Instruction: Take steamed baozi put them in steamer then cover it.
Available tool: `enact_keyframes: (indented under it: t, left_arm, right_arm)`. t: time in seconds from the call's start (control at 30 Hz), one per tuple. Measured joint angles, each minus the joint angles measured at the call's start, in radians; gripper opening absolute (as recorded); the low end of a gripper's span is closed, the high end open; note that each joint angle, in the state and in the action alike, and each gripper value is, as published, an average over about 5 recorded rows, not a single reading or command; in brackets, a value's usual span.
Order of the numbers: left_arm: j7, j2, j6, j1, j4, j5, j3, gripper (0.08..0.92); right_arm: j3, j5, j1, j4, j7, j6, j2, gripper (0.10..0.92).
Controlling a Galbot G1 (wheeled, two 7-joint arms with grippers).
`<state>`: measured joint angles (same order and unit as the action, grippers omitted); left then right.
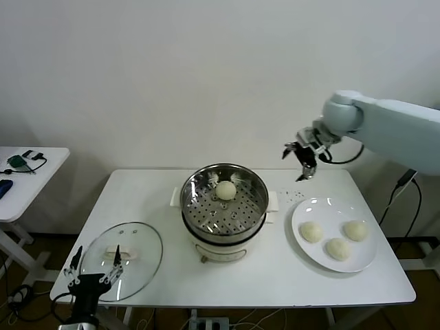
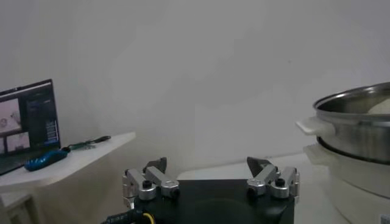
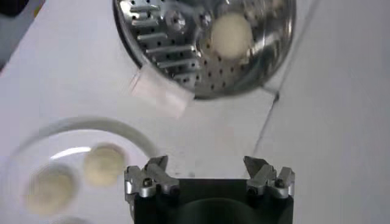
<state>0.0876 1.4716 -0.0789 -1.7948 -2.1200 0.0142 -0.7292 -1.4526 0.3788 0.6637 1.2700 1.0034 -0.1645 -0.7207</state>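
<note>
The steamer (image 1: 224, 206) stands mid-table with one baozi (image 1: 226, 190) on its perforated tray; both show in the right wrist view, steamer (image 3: 183, 55) and baozi (image 3: 230, 35). Three baozi (image 1: 337, 248) lie on a white plate (image 1: 302, 206); two show clearly in the right wrist view (image 3: 102, 164). The glass cover (image 1: 122, 251) lies flat at the table's front left. My right gripper (image 1: 302, 159) is open and empty, raised above the table's back right, between steamer and plate. My left gripper (image 1: 94, 269) is open and empty, raised at the front left by the cover.
A side table (image 1: 27, 180) with small items stands to the left. In the left wrist view the steamer's side (image 2: 356, 131) and a laptop (image 2: 27, 119) on the side table show. The wall rises right behind the table.
</note>
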Motion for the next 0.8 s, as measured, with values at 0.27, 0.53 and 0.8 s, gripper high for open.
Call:
enact_keyframes:
  t: [0.27,0.53,0.8]
  left_arm:
    - [-0.01,-0.003,-0.001,0.005,-0.004,0.003,-0.002,0.823]
    - [0.0,-0.005,0.007,0.003,-0.004,0.006,-0.01,0.823]
    - [0.002,-0.003,0.006,-0.004,0.002,0.008,-0.013,0.823]
  right_arm:
    - [0.132,-0.044,-0.209,-0.04,0.016,-0.073,0.051,0.823]
    - [0.273,-0.125,-0.401,-0.108,0.029,-0.093,0.037,0.823]
    - [0.369,-0.186,-0.509,-0.189,0.035,-0.095,-0.013,0.823]
